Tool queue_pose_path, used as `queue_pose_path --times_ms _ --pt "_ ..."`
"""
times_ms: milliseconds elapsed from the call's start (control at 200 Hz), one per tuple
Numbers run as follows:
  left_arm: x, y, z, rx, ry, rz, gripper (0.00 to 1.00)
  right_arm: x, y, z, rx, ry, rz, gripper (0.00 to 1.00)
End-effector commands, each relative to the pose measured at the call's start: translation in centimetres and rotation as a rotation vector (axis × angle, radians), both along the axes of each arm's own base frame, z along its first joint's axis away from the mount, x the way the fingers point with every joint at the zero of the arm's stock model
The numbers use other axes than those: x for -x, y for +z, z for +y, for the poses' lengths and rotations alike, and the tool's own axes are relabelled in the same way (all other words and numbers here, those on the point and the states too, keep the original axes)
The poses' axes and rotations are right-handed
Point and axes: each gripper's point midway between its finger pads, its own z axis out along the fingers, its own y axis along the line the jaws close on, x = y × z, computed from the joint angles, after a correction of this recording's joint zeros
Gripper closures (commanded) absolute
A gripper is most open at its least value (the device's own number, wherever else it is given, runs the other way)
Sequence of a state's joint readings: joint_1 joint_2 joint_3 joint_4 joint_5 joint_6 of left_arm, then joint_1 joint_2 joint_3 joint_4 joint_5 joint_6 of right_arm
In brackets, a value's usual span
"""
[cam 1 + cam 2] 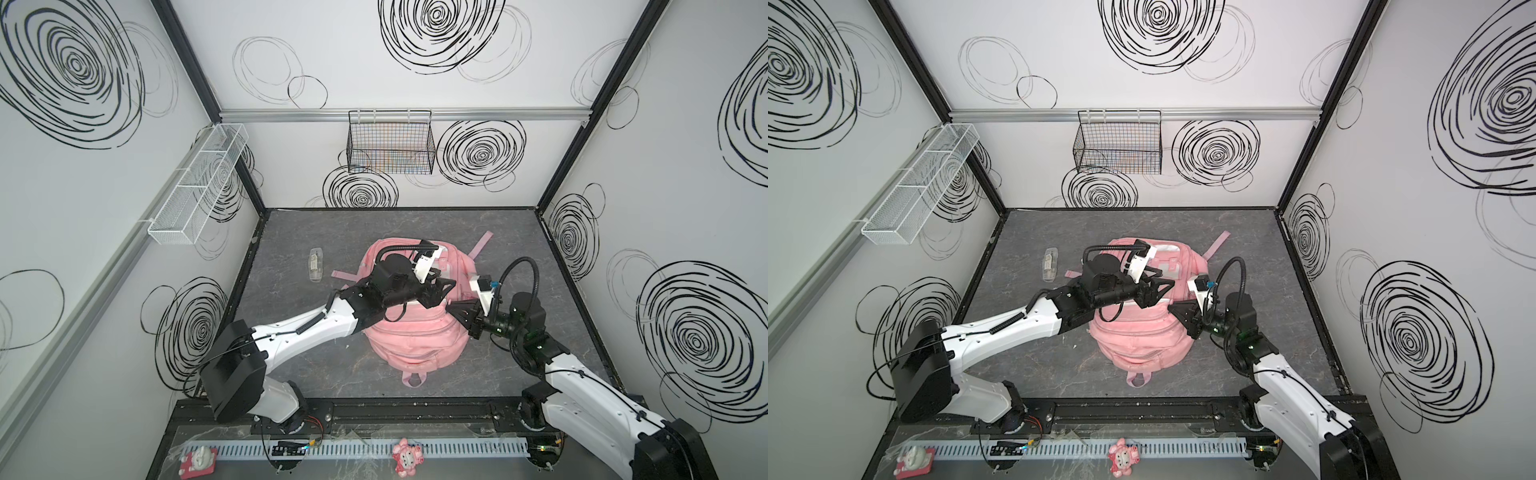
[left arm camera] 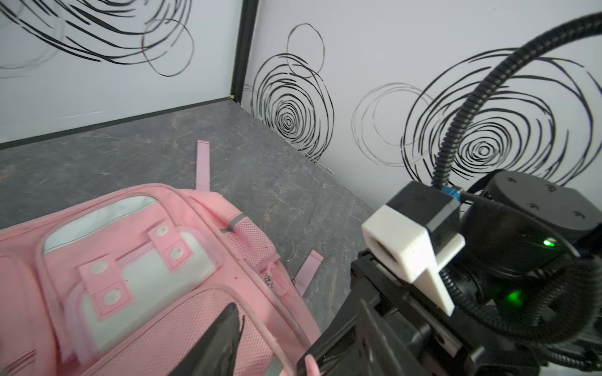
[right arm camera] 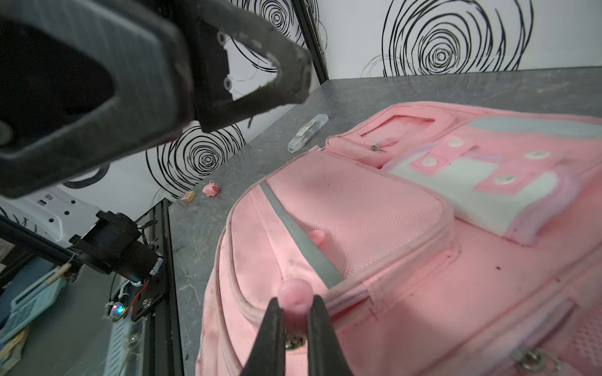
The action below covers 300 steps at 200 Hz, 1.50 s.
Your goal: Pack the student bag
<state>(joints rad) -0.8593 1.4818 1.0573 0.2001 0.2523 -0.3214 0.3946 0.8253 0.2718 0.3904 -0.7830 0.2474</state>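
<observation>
student bag point(image 1: 415, 336) on table point(image 1: 540, 249), case point(image 1: 316, 264) to its left (apart)

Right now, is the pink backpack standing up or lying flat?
Lying flat: the student bag rests on the table, front pockets facing up.

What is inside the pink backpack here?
Contents cannot be seen: fabric covers the inside of the student bag. Outside, the right gripper is shut on its pink zipper pull.

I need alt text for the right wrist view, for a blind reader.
The right claw pinches a pink zipper pull on the pink bag, which lies on a grey table. Beyond it lie a clear case and a pig toy.
</observation>
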Motion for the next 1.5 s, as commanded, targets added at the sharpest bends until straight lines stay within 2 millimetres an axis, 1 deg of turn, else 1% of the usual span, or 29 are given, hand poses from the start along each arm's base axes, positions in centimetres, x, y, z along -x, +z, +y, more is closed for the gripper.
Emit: queue_pose_path --times_ms 0,100,160,330,390,475,720,740,840,885,925,960,970,990,1035,1111,1151,1226,1311,1396,1496 --pt "1.8 -2.8 -1.2 -0.069 -0.116 0.103 0.41 0.5 1.5 0.5 0.014 0.013 -0.144 0.99" --pt "2.0 -4.5 -0.9 -0.115 -0.118 0.157 0.44 0.6 1.7 0.7 0.014 0.008 -0.169 0.99" --pt "2.4 -5.2 -0.8 -0.124 -0.131 0.184 0.46 0.7 1.9 0.7 0.016 0.006 -0.183 0.99" --pt "3.9 -5.3 -1.0 -0.097 -0.203 0.234 0.5 0.7 2.1 0.7 0.025 -0.009 -0.202 0.99" --pt "4.3 -5.1 -1.0 -0.086 -0.219 0.242 0.53 0.7 2.2 0.7 0.026 -0.013 -0.206 0.99" --pt "4.6 -5.3 -1.2 -0.081 -0.236 0.258 0.62 0.7 2.2 0.7 0.029 -0.014 -0.208 0.98" --pt "4.4 -7.3 -1.4 -0.134 -0.232 0.316 0.74 0.6 2.6 0.5 0.028 -0.035 -0.223 0.97" --pt "4.5 -7.4 -1.4 -0.136 -0.232 0.319 0.77 0.6 2.6 0.5 0.028 -0.035 -0.226 0.97" --pt "4.4 -7.4 -1.3 -0.142 -0.231 0.316 0.85 0.5 2.7 0.3 0.029 -0.05 -0.229 0.97" --pt "4.5 -7.2 -1.2 -0.141 -0.231 0.311 0.89 0.4 2.7 0.2 0.029 -0.057 -0.232 0.97" --pt "4.4 -7.0 -1.2 -0.14 -0.228 0.3 0.94 0.4 2.8 0.2 0.028 -0.061 -0.235 0.96" --pt "4.3 -6.7 -1.1 -0.138 -0.221 0.287 0.96 0.4 2.8 0.1 0.028 -0.066 -0.235 0.94" --pt "4.2 -6.6 -1.0 -0.138 -0.219 0.282 1.0 0.4 2.9 0.1 0.026 -0.068 -0.236 0.94" --pt "4.1 -6.4 -0.9 -0.136 -0.213 0.271 1.0 0.4 2.9 0.0 0.027 -0.071 -0.233 0.91" --pt "3.8 -5.8 -0.7 -0.131 -0.2 0.242 1.0 0.2 2.9 -0.2 0.024 -0.09 -0.219 0.82" --pt "3.4 -4.5 -0.2 -0.116 -0.176 0.181 1.0 -0.4 2.6 -1.1 0.007 -0.171 -0.136 0.62" --pt "3.1 -3.7 0.2 -0.107 -0.162 0.141 1.0 -0.6 2.6 -1.6 -0.006 -0.209 -0.099 0.55" --pt "3.0 -2.1 0.7 -0.088 -0.143 0.057 1.0 -0.8 2.7 -2.6 -0.046 -0.279 -0.037 0.47" --pt "3.0 -0.4 1.5 -0.066 -0.127 -0.034 1.0 -1.2 3.0 -3.9 -0.112 -0.374 0.042 0.42" --pt "3.3 0.6 2.0 -0.064 -0.124 -0.122 1.0 -2.0 3.1 -5.2 -0.181 -0.473 0.133 0.42" --pt "3.9 1.4 2.3 -0.114 -0.117 -0.265 1.0 -3.0 2.9 -5.3 -0.219 -0.498 0.268 0.42"
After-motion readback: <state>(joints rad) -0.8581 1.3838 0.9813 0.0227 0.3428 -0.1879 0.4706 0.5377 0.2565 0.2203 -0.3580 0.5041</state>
